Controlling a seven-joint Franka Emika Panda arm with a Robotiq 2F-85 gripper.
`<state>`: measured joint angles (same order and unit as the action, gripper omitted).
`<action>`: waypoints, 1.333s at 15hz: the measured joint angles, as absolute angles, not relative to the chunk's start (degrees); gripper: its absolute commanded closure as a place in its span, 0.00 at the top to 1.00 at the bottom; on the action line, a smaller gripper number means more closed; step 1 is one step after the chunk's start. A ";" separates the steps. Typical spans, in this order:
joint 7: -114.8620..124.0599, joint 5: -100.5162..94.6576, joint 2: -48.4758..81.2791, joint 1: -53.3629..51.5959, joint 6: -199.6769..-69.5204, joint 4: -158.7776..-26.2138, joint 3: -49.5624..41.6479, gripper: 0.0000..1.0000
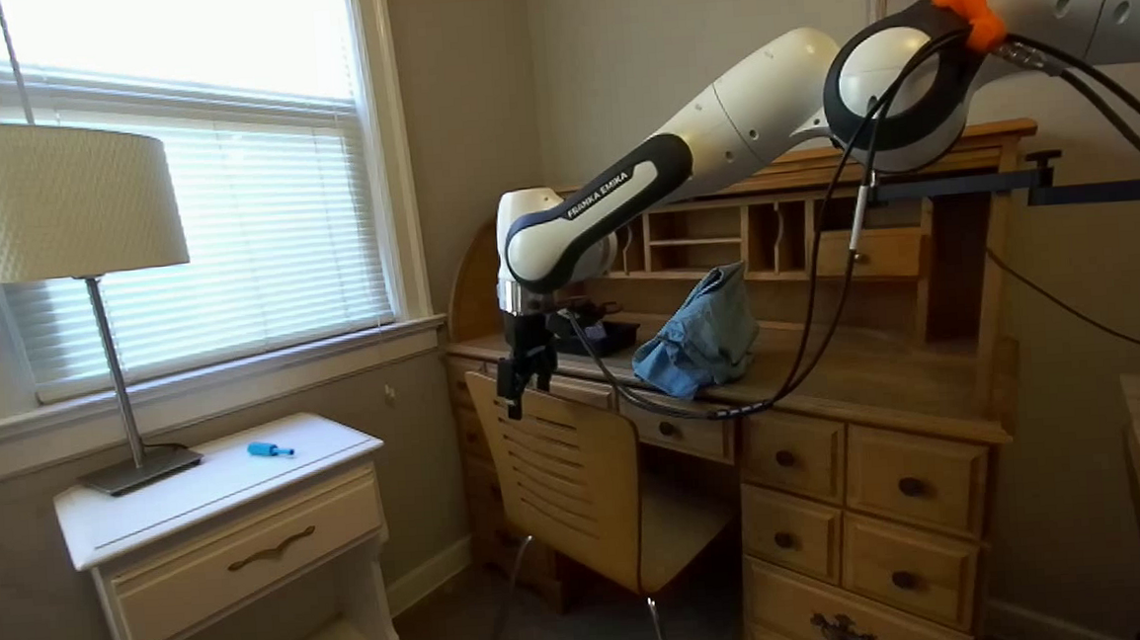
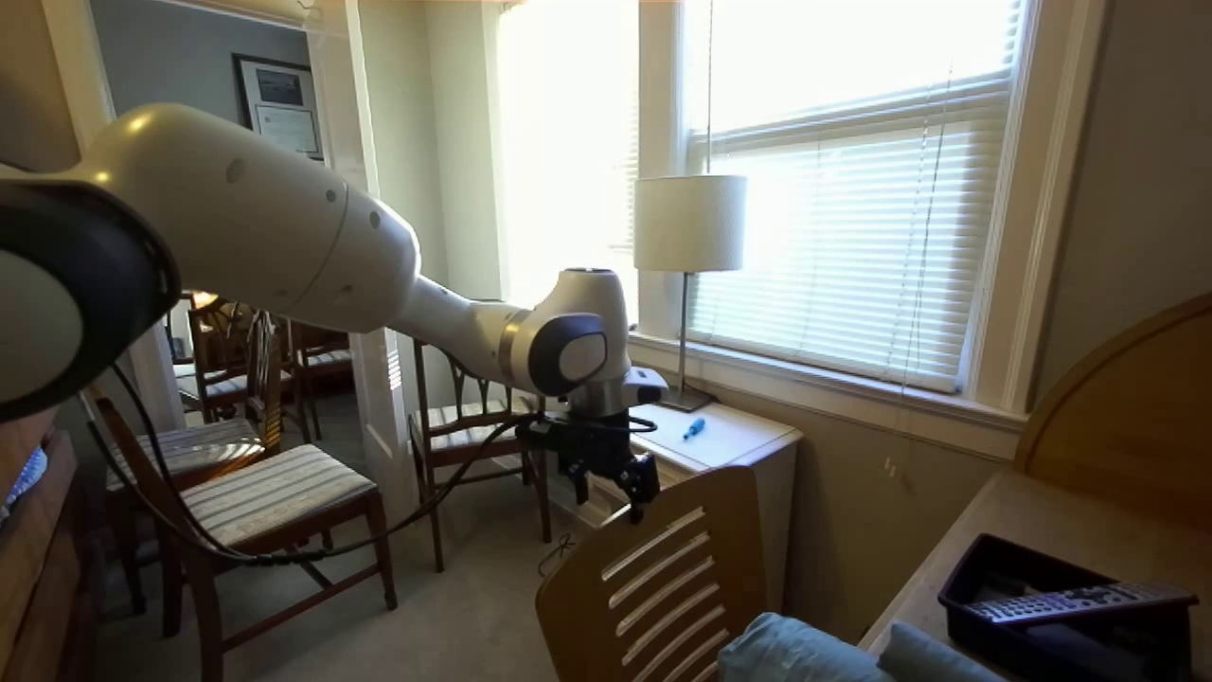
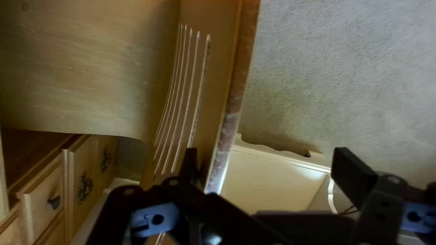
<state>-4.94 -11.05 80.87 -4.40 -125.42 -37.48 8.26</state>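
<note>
Black tool (image 3: 265, 151) (2 fingers (image 3: 352, 168)) near 1 chair (image 1: 608, 486)

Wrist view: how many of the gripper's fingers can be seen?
2: one finger low and left of center, overlapping the slotted chair back in the picture, and another finger low toward the right. None seems hidden.

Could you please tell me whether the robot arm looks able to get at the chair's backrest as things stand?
Probably yes: the open gripper hangs close to the backrest, whose top edge appears between the fingers in the wrist view, with nothing seen in the way.
</note>
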 measured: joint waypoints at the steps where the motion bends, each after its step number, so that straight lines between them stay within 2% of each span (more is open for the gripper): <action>1: -3.22 -11.29 80.86 -5.24 -125.60 -37.20 7.02 1.00; 19: 1.40 -11.56 81.80 -7.00 -127.39 -37.25 -0.20 1.00; 20: 1.42 -11.56 81.96 -7.10 -128.05 -37.25 -0.43 0.75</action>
<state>1.42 -11.56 81.96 -7.10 -128.05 -37.25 -0.43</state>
